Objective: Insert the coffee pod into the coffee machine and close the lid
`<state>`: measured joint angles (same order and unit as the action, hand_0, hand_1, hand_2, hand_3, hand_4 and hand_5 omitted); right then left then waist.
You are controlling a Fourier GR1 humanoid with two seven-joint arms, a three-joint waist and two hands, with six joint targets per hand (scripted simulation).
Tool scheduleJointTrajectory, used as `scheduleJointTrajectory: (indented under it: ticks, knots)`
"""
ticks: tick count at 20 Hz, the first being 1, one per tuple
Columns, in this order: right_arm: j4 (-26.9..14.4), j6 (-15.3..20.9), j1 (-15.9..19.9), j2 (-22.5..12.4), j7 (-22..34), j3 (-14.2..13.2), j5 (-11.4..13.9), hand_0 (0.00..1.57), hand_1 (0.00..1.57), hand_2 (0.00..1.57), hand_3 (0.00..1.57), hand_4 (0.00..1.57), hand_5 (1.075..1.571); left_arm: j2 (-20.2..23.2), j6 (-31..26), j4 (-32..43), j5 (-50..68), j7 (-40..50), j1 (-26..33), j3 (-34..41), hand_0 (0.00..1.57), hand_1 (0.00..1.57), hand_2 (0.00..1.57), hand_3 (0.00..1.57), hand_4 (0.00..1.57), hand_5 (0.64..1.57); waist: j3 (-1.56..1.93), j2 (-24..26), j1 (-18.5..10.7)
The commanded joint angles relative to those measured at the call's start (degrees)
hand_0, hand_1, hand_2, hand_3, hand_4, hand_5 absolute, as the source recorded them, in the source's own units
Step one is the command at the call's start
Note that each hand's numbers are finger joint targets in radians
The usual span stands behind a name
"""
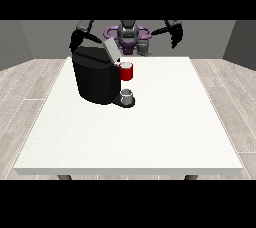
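No writing or brand shows on anything. One black machine [95, 77] stands on the white table [150, 132], its grey lid [111, 49] tilted up — open. One red thing at the machine [127, 72] sits at its front. One small grey thing [127, 93] rests on the machine's base below; I cannot tell it for the pod. Two hands: the one at the view's left [76, 39] is behind the machine, the one at the right [175, 35] is raised clear — fingers unreadable on both.

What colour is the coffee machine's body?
Black, clearest in the front view: the coffee machine stands on the white table.
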<state>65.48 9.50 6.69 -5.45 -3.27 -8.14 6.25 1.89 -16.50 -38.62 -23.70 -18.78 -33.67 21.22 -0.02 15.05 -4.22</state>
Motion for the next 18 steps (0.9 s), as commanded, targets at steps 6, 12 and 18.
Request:
scheduleJointTrajectory:
  ticks: [6, 12, 18]
  knots:
    - [7.72, -7.4, 5.15, -1.2, 3.06, 4.47, -1.34, 0.0, 0.0, 0.0, 0.0, 0.06, 1.571, -1.43, -0.53, -3.83, 4.14, 4.26, 5.17, 0.67, 0.0, 0.0, 0.0, 0.0, 0.37, 1.571, 0.03, 3.45, -2.4]
    - [11.55, -9.02, 10.15, -3.41, 5.31, 4.87, -0.81, 0.0, 0.0, 0.0, 0.0, 0.08, 1.571, -0.65, -1.86, -10.44, 6.22, 1.35, 10.86, -2.05, 0.0, 0.0, 0.0, 0.0, 0.4, 1.571, 0.02, -0.8, -2.52]
    - [4.16, -11.21, 15.81, -6.71, 7.1, -2.05, -6.19, 0.0, 0.0, 0.0, 0.0, 0.11, 1.571, -1.88, 1.93, -19.65, 13.14, 10.96, 10.55, -11.35, 0.0, 0.0, 0.0, 0.0, 0.36, 1.571, 0.05, -3.4, -5.54]
